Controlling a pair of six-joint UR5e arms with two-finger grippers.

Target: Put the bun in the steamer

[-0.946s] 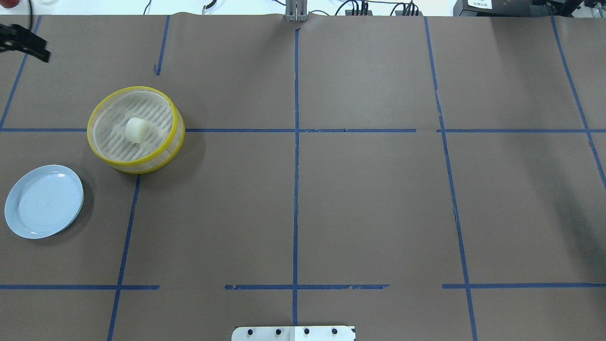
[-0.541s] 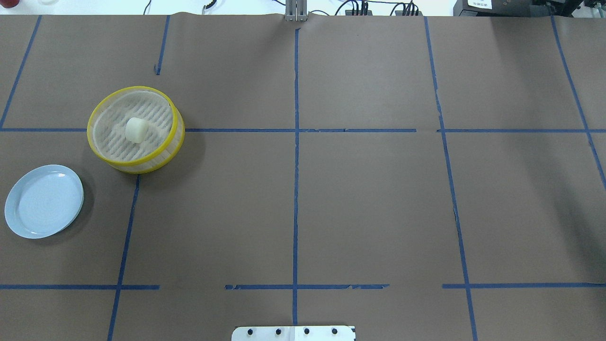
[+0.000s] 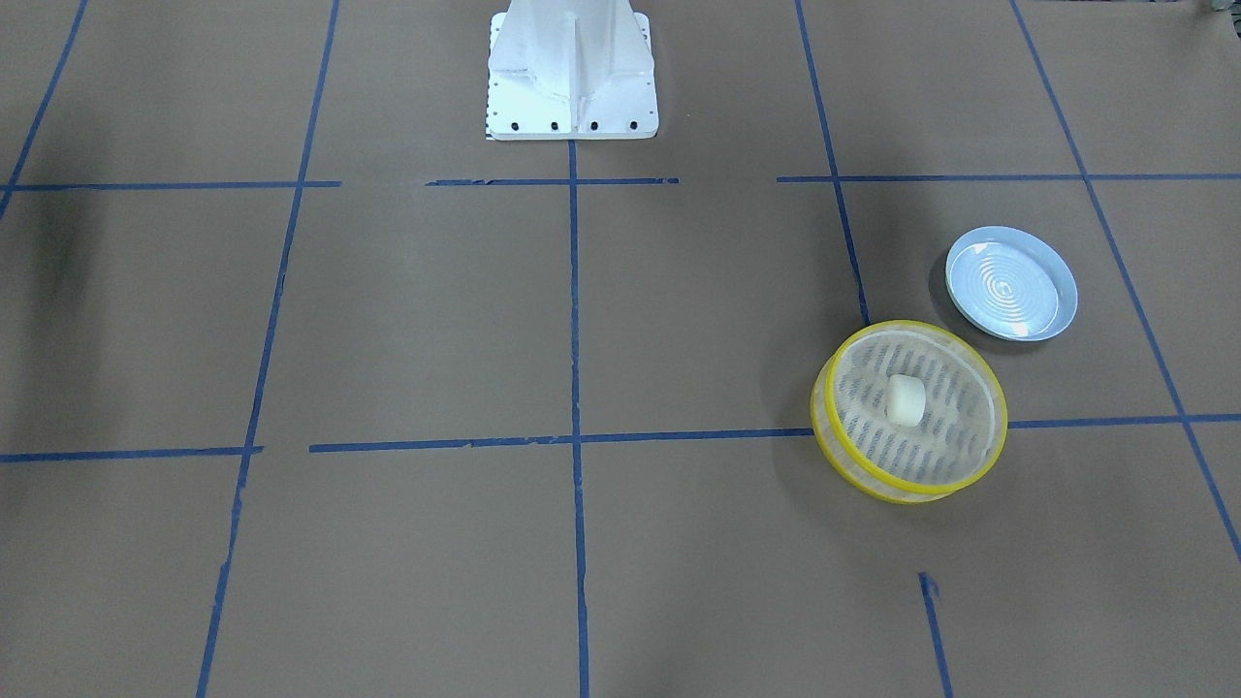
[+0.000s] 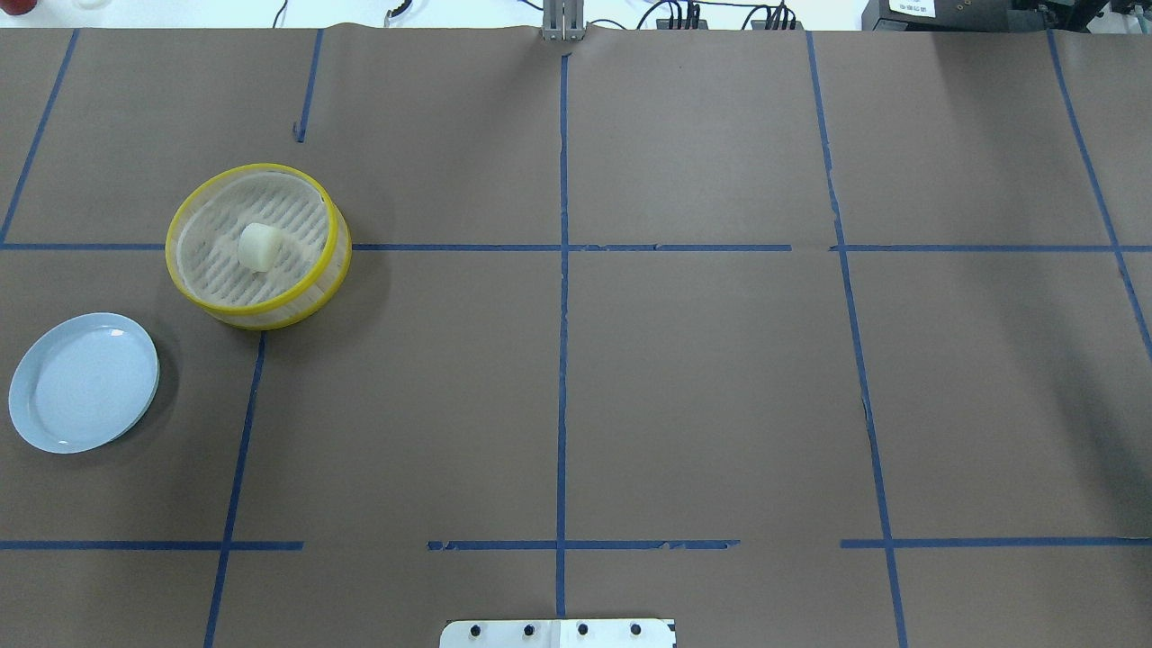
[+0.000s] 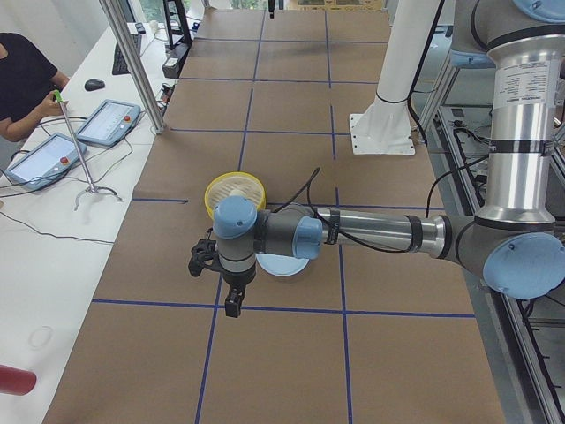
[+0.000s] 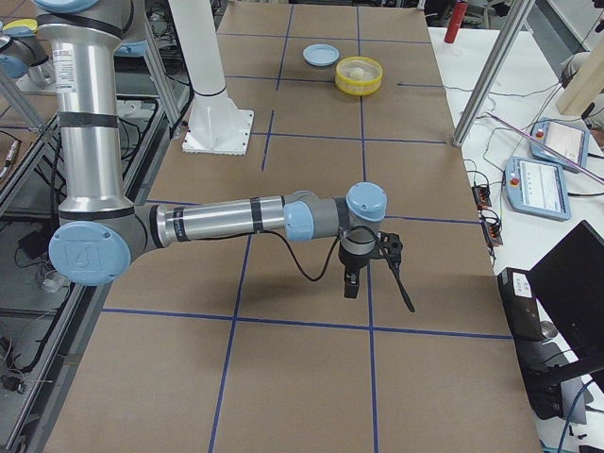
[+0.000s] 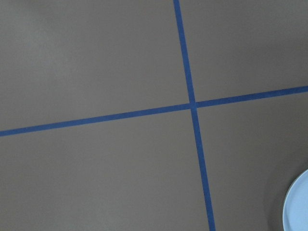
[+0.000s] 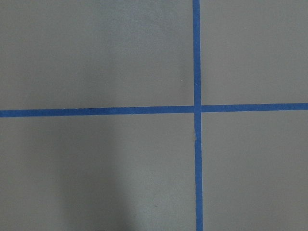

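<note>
The cream-white bun lies in the middle of the yellow-rimmed steamer on the table's left half. Both also show in the front view, bun inside steamer. Neither gripper is near them. My left gripper shows only in the left side view, above the table's left end, past the plate. My right gripper shows only in the two side views, above the table's right end. I cannot tell whether either is open or shut. Both wrist views show nothing held.
A pale blue plate with nothing on it lies near the steamer, towards the robot's side; its edge shows in the left wrist view. Blue tape lines cross the brown table cover. The robot's white base stands at the table's near edge.
My left gripper was in the overhead view's top-left corner 0.9 s ago and has moved out of that view. The bun, steamer and plate have not moved.
</note>
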